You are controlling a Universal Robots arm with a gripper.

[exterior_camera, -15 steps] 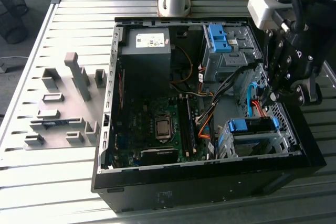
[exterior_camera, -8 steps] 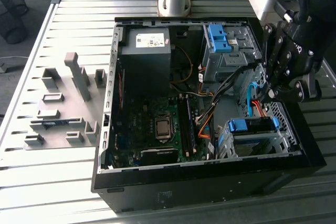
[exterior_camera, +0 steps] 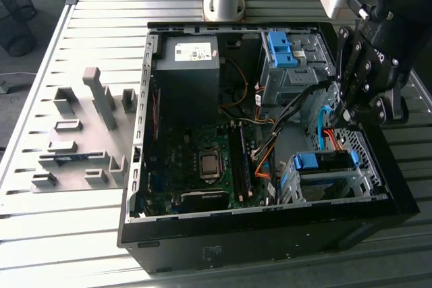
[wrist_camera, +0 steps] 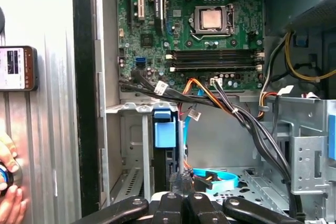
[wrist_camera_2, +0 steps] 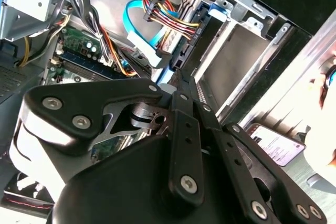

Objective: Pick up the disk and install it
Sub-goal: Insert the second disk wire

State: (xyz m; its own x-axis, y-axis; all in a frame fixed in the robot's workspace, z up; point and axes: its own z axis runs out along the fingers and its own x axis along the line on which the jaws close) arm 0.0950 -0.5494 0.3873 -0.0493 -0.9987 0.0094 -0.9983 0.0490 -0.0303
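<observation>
The disk [exterior_camera: 324, 162] sits inside the metal drive cage [exterior_camera: 368, 160] at the near right corner of the open computer case, its blue rail showing on top. In the first wrist view the disk [wrist_camera: 164, 129] shows the same blue rail between the cage walls. My gripper [exterior_camera: 347, 115] hangs just above the far end of that cage, by the blue and orange cables. Its black fingers [wrist_camera_2: 181, 129] are pressed together and shut, with nothing visible between them. The gripper [wrist_camera: 181, 198] tips stand close to the cable connectors behind the disk.
A second cage with a blue bracket [exterior_camera: 280, 48] stands at the case's far right. A dark box with a white sticker [exterior_camera: 187, 65] and the motherboard [exterior_camera: 196, 160] take up the case's left half in the exterior view. Outside the case lie a phone [wrist_camera: 18, 68], a person's hand [wrist_camera: 8, 195] and a grey fixture plate [exterior_camera: 81, 139].
</observation>
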